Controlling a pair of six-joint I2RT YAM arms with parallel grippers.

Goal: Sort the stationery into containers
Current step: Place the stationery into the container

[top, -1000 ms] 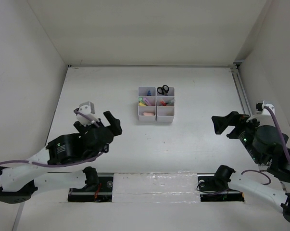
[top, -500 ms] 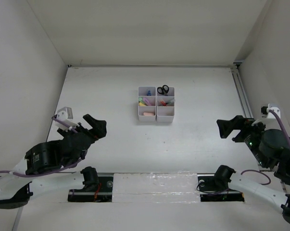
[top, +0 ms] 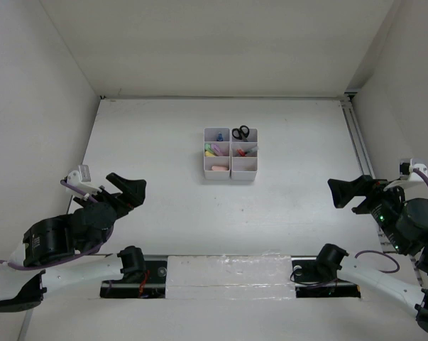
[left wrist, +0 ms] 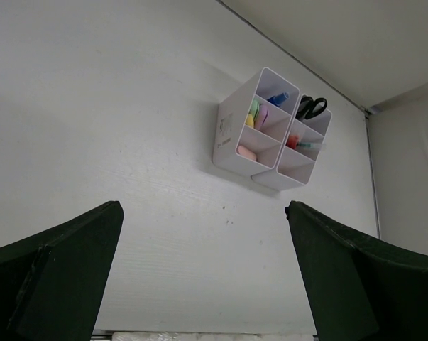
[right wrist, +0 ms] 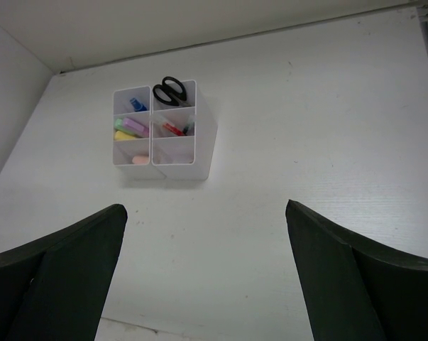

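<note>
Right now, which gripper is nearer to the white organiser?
Left, by a little. The left gripper hangs open to the near-left of the white organiser; the right gripper hangs open to its near-right, slightly farther out.

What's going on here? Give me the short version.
Nothing is being handled right now. The left gripper and right gripper both hang open and empty near the front edge of the table, well apart from the white organiser. The stationery sits inside its compartments, the scissors in the far right one. The sorting looks finished.
</note>
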